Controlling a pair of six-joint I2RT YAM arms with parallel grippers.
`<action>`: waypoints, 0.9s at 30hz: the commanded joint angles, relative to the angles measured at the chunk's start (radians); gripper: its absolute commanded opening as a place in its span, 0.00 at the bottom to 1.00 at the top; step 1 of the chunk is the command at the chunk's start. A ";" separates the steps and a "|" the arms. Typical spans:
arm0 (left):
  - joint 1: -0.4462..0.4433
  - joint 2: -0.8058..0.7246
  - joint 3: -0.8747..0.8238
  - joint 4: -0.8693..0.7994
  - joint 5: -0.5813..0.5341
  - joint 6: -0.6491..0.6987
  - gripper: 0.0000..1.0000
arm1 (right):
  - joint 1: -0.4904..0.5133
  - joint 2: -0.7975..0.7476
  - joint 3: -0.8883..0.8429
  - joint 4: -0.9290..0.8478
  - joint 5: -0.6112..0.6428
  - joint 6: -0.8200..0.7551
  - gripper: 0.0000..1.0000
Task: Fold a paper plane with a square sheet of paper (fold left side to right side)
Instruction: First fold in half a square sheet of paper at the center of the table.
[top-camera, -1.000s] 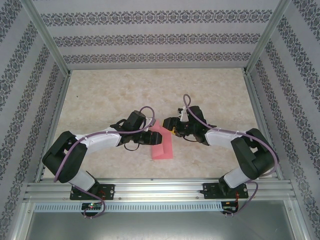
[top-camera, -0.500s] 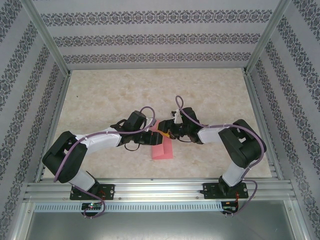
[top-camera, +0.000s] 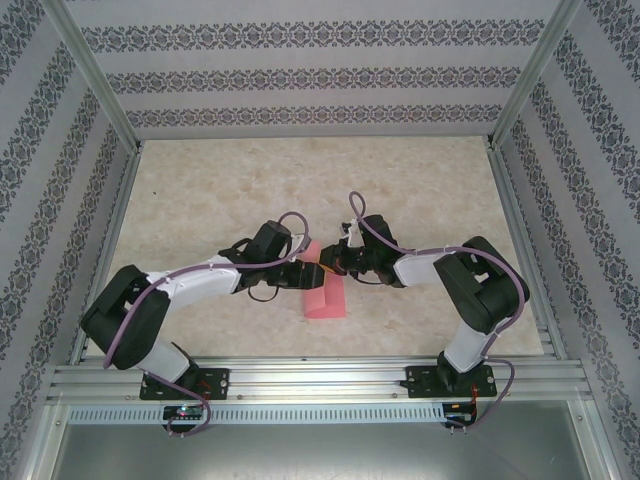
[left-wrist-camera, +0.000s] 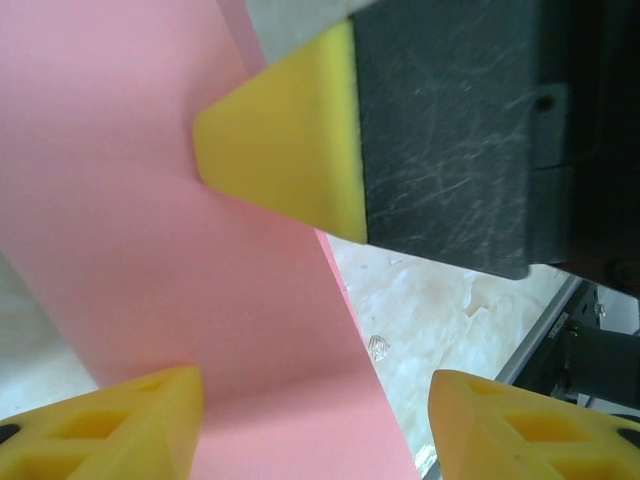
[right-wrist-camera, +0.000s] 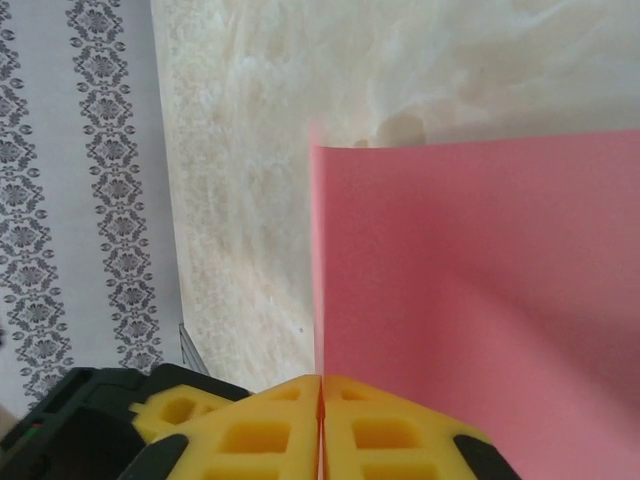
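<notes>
Starting at the near rail (top-camera: 320, 378), both arms lean in toward the middle of the table (top-camera: 220, 190), the left from 8 o'clock and the right from 4 o'clock. Just beyond lies the square sheet of paper (top-camera: 325, 298), salmon-red, looking like a narrow strip running from 6 to 12 o'clock.

Now the action at its far end. The right gripper (top-camera: 333, 265) has its yellow fingers (right-wrist-camera: 270, 425) pressed tight together, and the right wrist view shows the paper's edge rising straight out of the seam, so that's a pinch on the sheet. That edge looks lifted off the surface.

The left gripper (top-camera: 303, 272) sits at 9 o'clock of its partner. Its fingertips stand well apart over the pink surface, clamping nothing. Whether they touch the paper, I can't tell. The right gripper's yellow tip sits close in front of its camera.

My read: this is the fold-over step, with an edge grabbed and the crease not yet laid. Next, the pinched edge needs carrying across to meet the opposite side squarely, with the left fingers steadying the sheet so it doesn't slide.

Beyond them is open marbled tabletop, then the patterned walls (top-camera: 320, 80) at 12 o'clock.
</notes>
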 joint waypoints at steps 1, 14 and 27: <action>-0.010 -0.081 0.014 -0.072 -0.109 0.003 0.64 | -0.013 -0.030 0.023 -0.041 0.009 -0.054 0.08; -0.032 -0.039 0.055 -0.247 -0.272 -0.059 0.65 | -0.051 -0.081 0.039 -0.243 0.069 -0.182 0.08; -0.084 0.097 0.121 -0.196 -0.281 -0.126 0.54 | -0.067 -0.077 0.036 -0.305 0.096 -0.231 0.11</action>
